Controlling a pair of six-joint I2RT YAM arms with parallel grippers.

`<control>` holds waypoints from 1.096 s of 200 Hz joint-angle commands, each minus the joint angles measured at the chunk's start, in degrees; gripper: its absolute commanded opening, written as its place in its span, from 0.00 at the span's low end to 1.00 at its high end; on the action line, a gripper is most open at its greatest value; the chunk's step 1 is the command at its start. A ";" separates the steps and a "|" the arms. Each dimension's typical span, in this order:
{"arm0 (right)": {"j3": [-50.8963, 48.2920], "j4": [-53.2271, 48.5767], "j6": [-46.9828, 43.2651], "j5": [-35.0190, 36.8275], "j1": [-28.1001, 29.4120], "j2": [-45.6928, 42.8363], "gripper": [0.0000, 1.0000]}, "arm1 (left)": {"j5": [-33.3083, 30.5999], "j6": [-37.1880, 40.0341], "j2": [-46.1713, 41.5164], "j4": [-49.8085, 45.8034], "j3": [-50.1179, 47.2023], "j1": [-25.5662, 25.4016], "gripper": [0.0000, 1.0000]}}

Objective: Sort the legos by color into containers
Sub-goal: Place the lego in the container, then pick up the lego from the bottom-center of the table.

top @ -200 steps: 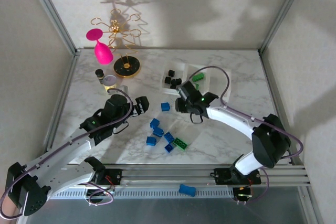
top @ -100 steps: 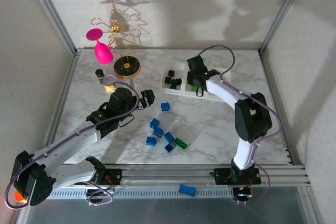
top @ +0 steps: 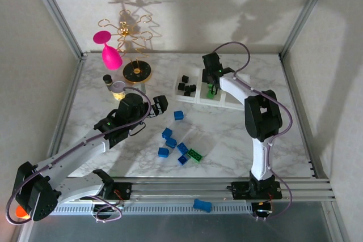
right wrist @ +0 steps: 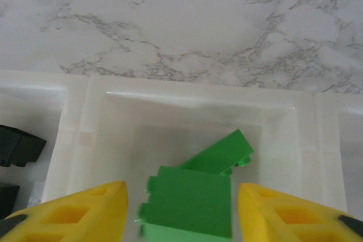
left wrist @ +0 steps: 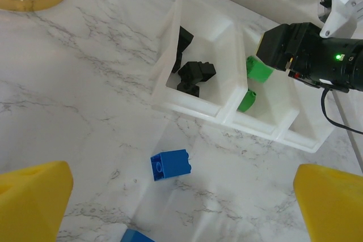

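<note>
Green lego [right wrist: 190,199] lies between the right fingers [right wrist: 85,208], touching neither.

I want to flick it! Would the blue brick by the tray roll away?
Probably not: the blue brick has flat sides and square corners, so it should slide rather than roll. It looks like hard plastic, likely stiff and light. The table looks smooth, so it may skid or spin.
</note>
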 commanded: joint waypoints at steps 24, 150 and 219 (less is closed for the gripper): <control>0.39 -0.40 -1.09 -0.94 0.21 -4.34 0.59 | 1.19 0.57 0.14 1.34 1.71 0.09 1.00; -24.95 -6.31 3.49 -8.29 10.78 -29.17 0.72 | 3.28 -1.78 -6.43 -1.49 -3.22 -1.48 1.00; -40.24 -8.76 6.39 -13.62 19.85 -39.55 0.77 | 3.92 -8.18 -10.11 -0.25 -8.22 -3.32 1.00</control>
